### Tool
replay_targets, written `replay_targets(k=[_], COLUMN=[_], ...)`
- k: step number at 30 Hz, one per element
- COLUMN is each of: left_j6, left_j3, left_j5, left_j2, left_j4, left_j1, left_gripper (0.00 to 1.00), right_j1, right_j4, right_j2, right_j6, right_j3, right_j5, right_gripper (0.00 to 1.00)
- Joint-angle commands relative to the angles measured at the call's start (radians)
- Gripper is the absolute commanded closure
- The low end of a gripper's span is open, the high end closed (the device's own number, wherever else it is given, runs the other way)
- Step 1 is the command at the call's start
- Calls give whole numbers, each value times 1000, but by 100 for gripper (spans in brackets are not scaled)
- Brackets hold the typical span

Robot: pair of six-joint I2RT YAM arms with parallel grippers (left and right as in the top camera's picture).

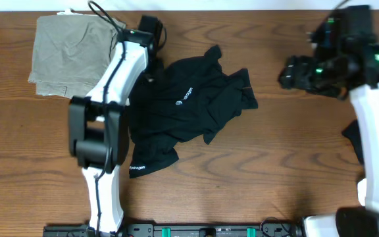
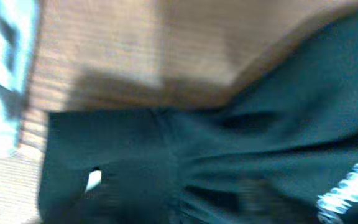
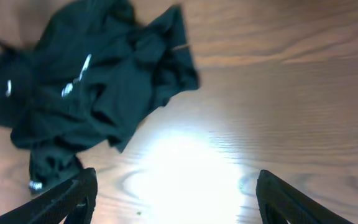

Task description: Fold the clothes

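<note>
A crumpled black shirt [image 1: 189, 105] with small white logos lies in the middle of the table, also showing in the right wrist view [image 3: 86, 87]. My left gripper [image 1: 151, 62] hovers at the shirt's upper left edge. The left wrist view is blurred and about half filled by the black fabric [image 2: 241, 143], and my own fingers do not show there. My right gripper [image 1: 288, 72] is to the right of the shirt, apart from it. In its wrist view the right gripper [image 3: 176, 199] is open over bare wood, with nothing between the fingers [image 3: 73, 199].
An olive-khaki folded garment [image 1: 68, 52] lies at the back left, beside the left arm. Another piece of black fabric [image 1: 354, 141] pokes out at the right, partly hidden by the right arm. Bare wooden table [image 1: 275, 164] lies between the shirt and the right arm.
</note>
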Motion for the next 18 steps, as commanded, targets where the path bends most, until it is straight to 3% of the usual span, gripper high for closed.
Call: replay_targets(k=[1, 4, 11, 18], left_j6=[3, 3, 2, -56], left_j3=[6, 5, 5, 5], left_j5=[45, 56, 27, -16], left_j2=[-51, -47, -47, -47], left_j4=[10, -2, -10, -47], left_j1=[2, 2, 9, 88], left_gripper=[10, 2, 2, 2], right_j1=[82, 159, 302, 380], right_j4=[0, -1, 8, 50], right_j2=[66, 135, 315, 458], right_j6=[-22, -77, -174, -165], right_j3=[12, 12, 12, 12], right_j5=[-34, -35, -14, 3], right_gripper=[20, 19, 16, 19])
